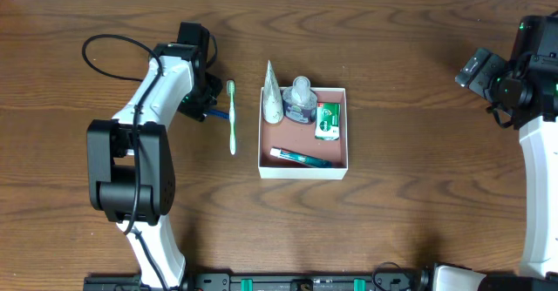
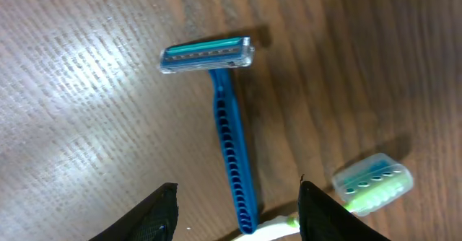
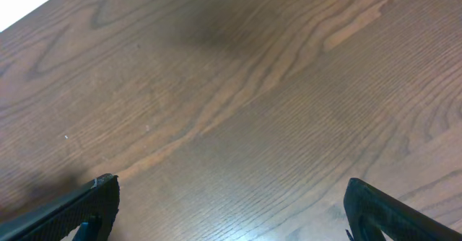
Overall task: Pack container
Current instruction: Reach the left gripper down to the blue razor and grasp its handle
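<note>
Razor (image 2: 232, 125) lies between your spread left pincer's (image 2: 237, 187) fingers; toothbrush (image 2: 372, 183) reaches in there too, so you may pinch both.

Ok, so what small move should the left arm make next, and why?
Probably lower the left tool straight down and close it on the blue razor handle. The tool is open, with the handle lying between its fingers on the table, not yet gripped. The razor sits outside the container, beside the toothbrush.
</note>
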Controlling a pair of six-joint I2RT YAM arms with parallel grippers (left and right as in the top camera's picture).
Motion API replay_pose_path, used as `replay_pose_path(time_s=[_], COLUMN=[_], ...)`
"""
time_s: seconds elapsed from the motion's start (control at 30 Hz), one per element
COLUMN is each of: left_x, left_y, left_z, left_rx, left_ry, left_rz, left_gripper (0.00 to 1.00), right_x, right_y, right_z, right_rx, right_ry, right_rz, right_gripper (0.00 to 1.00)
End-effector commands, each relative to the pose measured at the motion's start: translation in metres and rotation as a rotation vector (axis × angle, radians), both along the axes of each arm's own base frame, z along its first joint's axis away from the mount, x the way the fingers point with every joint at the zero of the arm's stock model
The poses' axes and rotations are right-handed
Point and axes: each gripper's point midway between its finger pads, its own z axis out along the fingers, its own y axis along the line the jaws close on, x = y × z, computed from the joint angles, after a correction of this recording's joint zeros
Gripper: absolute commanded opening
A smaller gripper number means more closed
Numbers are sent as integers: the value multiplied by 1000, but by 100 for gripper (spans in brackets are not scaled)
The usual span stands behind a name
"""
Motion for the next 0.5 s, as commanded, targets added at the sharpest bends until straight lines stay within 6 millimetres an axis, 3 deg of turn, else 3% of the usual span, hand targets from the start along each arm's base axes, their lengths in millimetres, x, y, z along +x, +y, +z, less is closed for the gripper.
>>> replay_pose_path(time_s=[0.0, 0.23, 0.47], left_x=[-2, -2, -7], left_y=[-2, -2, -2], left_z=[-6, -10, -31], left_rx=[4, 5, 11], left_ry=[12, 19, 72], left_rz=[10, 9, 8], left_gripper=[54, 55, 54], right_x=[-1, -1, -1], right_y=[-5, -5, -5], right_z=[1, 1, 1], right_rx=[-19, -19, -19], right_ry=[4, 4, 4], right_rz=[-6, -6, -6], right_gripper=[99, 99, 99])
